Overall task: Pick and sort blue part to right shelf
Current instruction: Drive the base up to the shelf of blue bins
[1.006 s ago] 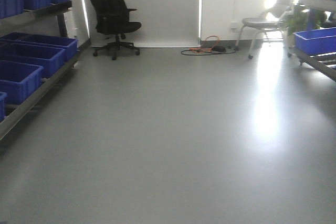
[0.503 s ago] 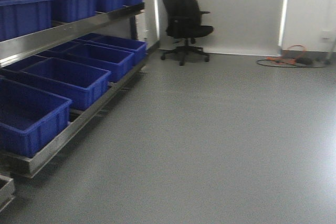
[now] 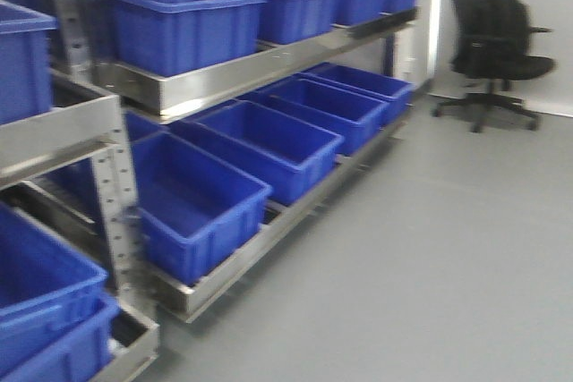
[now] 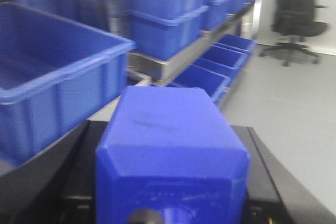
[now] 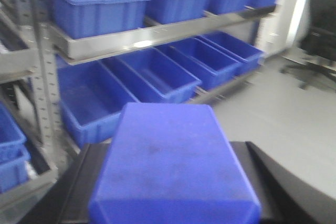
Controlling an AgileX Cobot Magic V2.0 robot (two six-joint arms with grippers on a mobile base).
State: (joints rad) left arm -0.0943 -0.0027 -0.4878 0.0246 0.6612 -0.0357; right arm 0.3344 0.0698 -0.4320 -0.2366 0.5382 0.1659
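The right shelf is out of view, and I cannot pick out a separate blue part. In the left wrist view a blue block with a dark screw hole at its base fills the foreground between black side pieces. It hides the left gripper's fingertips. The right wrist view shows the same kind of blue block between black side pieces. I cannot tell whether these blocks belong to the grippers or are held. Neither gripper appears in the front view.
A steel rack with two tiers of large blue bins fills the left of the front view, with a perforated steel post close in front. Grey floor stretches to the right. A black office chair stands at the back right.
The front view has swung left. The rack of blue bins has come from the left edge to fill half the frame, the chair has slid right, and the rack at the far right has gone.
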